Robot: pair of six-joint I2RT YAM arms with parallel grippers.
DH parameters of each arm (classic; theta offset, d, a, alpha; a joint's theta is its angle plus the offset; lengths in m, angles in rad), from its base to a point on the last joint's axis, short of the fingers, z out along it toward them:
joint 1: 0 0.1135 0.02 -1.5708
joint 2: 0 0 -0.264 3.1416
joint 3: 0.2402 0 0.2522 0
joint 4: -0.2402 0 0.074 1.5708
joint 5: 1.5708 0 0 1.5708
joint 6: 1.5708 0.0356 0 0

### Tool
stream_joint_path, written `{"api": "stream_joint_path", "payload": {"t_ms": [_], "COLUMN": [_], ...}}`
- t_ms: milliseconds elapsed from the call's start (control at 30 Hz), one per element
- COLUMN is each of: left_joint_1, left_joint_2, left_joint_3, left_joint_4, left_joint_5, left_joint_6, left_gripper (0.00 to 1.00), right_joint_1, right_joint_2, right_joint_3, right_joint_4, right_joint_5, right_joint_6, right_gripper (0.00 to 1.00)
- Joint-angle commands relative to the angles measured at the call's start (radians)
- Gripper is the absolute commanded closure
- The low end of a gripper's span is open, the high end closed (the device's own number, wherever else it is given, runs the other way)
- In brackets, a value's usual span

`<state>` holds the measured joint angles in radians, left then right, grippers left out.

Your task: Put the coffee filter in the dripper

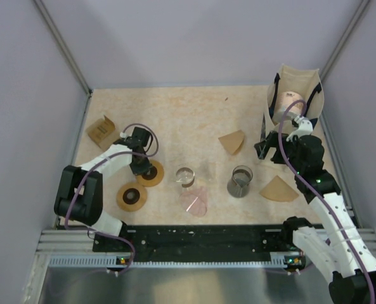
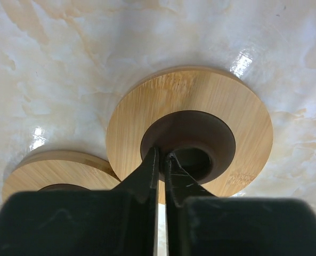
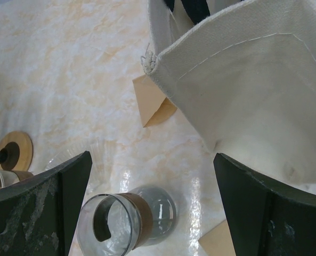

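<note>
Two brown paper coffee filters are seen lying flat on the table [image 1: 175, 114] — the far filter [image 1: 232, 142] behind the collared glass vessel [image 1: 240, 181], the near filter [image 1: 278, 189] just to that vessel's right — and neither is touched by a gripper. The left gripper [image 2: 164, 157] is held with its fingers pressed almost together, the tips set on the dark centre of a wooden disc [image 2: 200, 90], a second disc [image 2: 56, 168] lying just beside it. The right gripper [image 3: 151, 157] is spread wide and empty, beside the canvas bag [image 3: 253, 80].
</note>
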<state>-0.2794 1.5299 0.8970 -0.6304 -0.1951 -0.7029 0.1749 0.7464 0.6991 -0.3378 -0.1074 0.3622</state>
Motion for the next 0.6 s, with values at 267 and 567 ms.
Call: {"api": "stream_joint_path", "payload": {"t_ms": [267, 567], "left_joint_1": [0.000, -0.001], "left_joint_2": [-0.164, -0.588], "left_joint_3": [0.042, -0.061], "left_joint_4": [0.018, 0.488], "left_joint_5": [-0.015, 0.380], "left_joint_6": [0.034, 0.217], "left_gripper": [1.00, 1.00], "right_joint_1": [0.005, 0.005], "right_joint_2": [-0.018, -0.056], "right_joint_3": [0.036, 0.082], "right_joint_4": [0.028, 0.230], "right_joint_5": [-0.081, -0.567], "right_joint_6": [-0.028, 0.055], "right_gripper": [0.01, 0.01]}}
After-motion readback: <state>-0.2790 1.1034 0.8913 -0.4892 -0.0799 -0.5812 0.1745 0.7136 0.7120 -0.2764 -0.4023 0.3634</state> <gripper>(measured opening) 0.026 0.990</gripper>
